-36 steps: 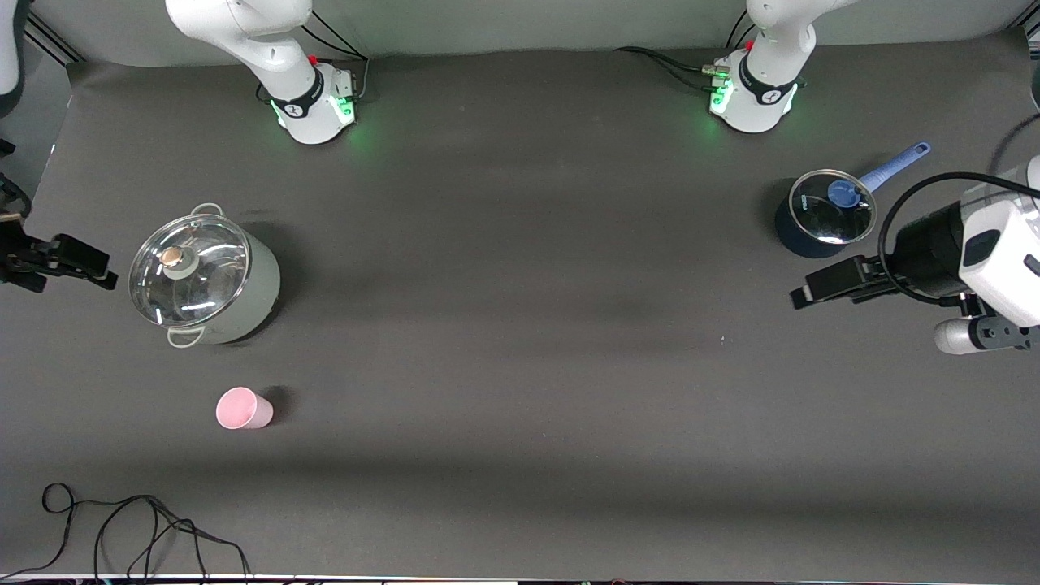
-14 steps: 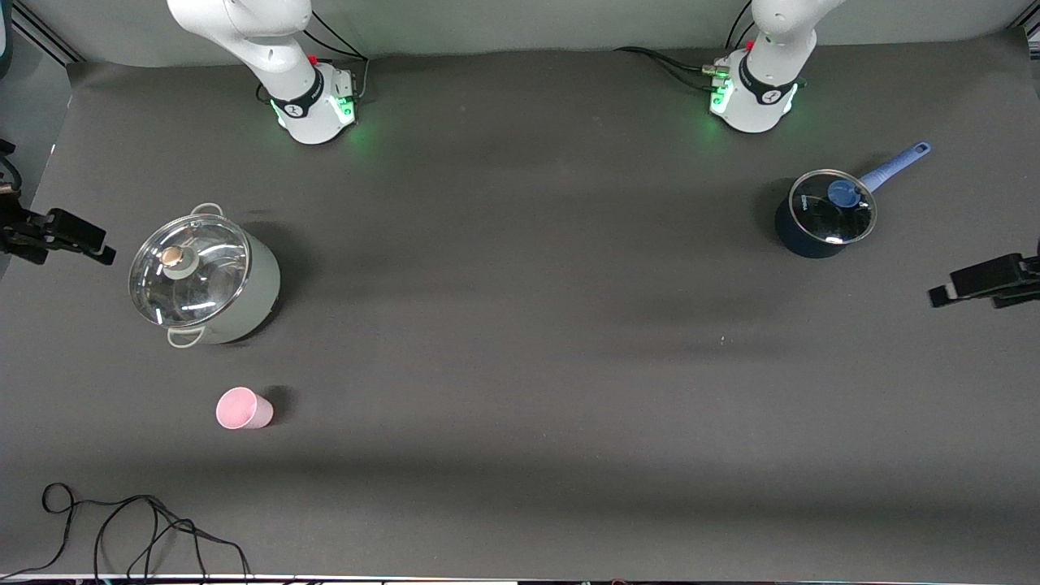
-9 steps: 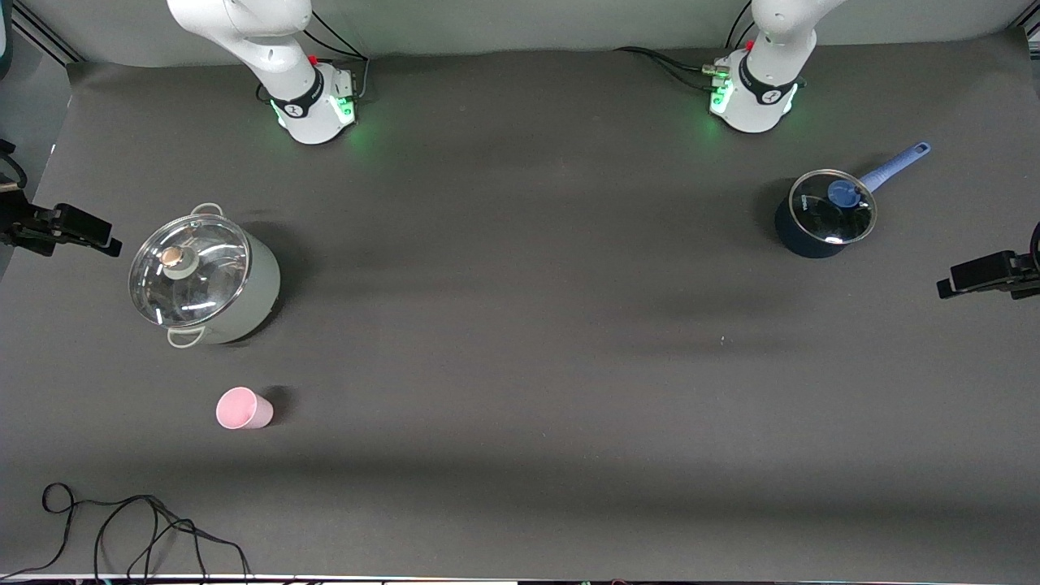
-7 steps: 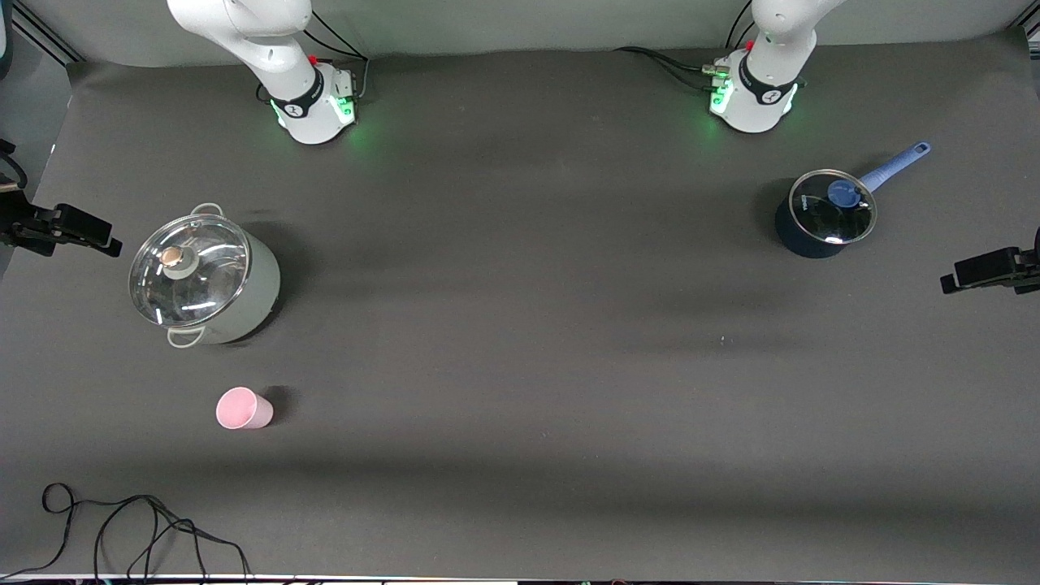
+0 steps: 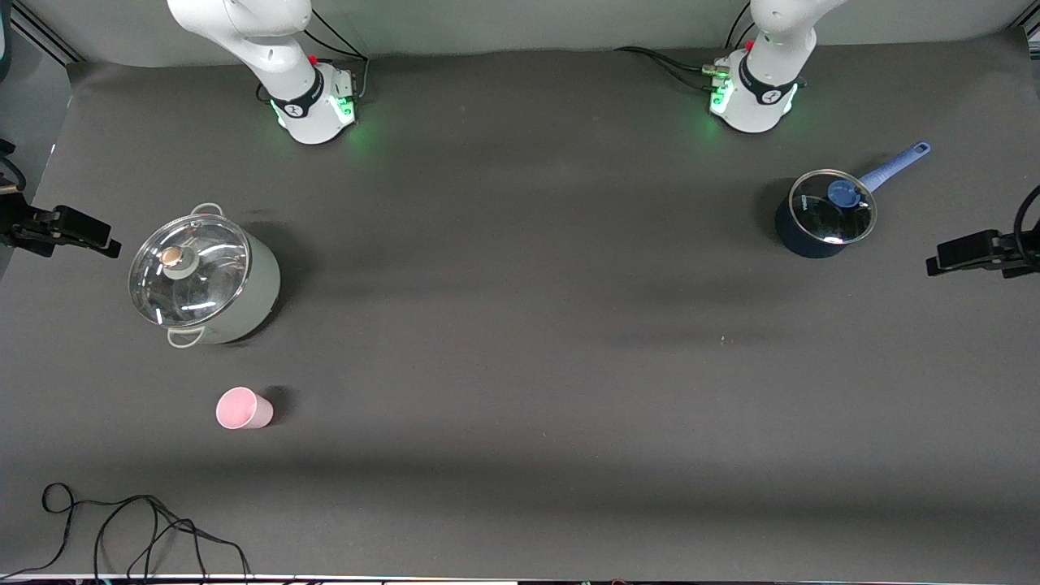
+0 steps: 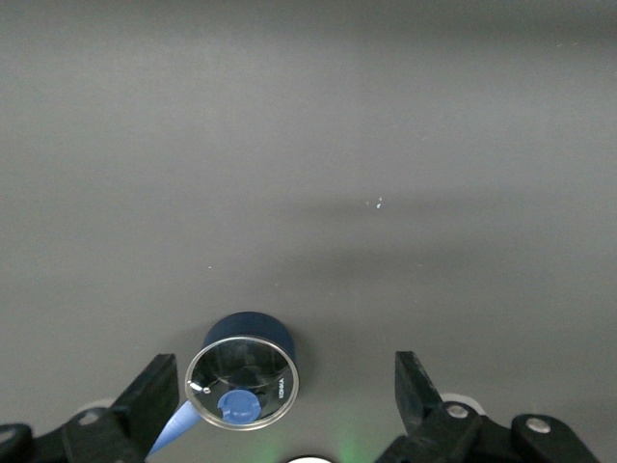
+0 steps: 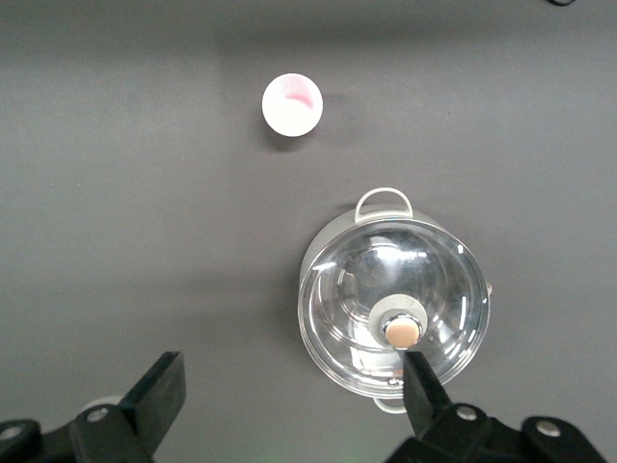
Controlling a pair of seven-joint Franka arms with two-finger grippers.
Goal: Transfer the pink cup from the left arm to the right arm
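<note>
Pink cup (image 5: 243, 408): stands upright on the table, mouth up, toward the right arm's end, nearer to the front camera than the grey pot (image 5: 203, 276) and well apart from it; no gripper touches it.
Cup's look: small, pale pink, plain-walled, the rim wider than the base; in the right wrist view its inside (image 7: 292, 103) shows a deeper pink bottom and nothing in it.
Left gripper (image 5: 959, 253): up in the air at the left arm's end of the table, close to the blue saucepan (image 5: 821, 215) and well apart from the grey pot; its fingers (image 6: 154, 391) are spread wide with nothing between them.
Right gripper (image 5: 69, 231): in the air just beside the grey pot, at the table's edge; its fingers (image 7: 166, 386) are spread wide and bare.
Stage: the cup is still awaiting pickup, before the handover; it lies where it lay in the earlier pictures.
Grip advice: I judge any grasp should come from above, straddle the rim squarely and close gently, since so light a cup would tip easily; steer clear of the pot's glass lid (image 7: 393, 309).
</note>
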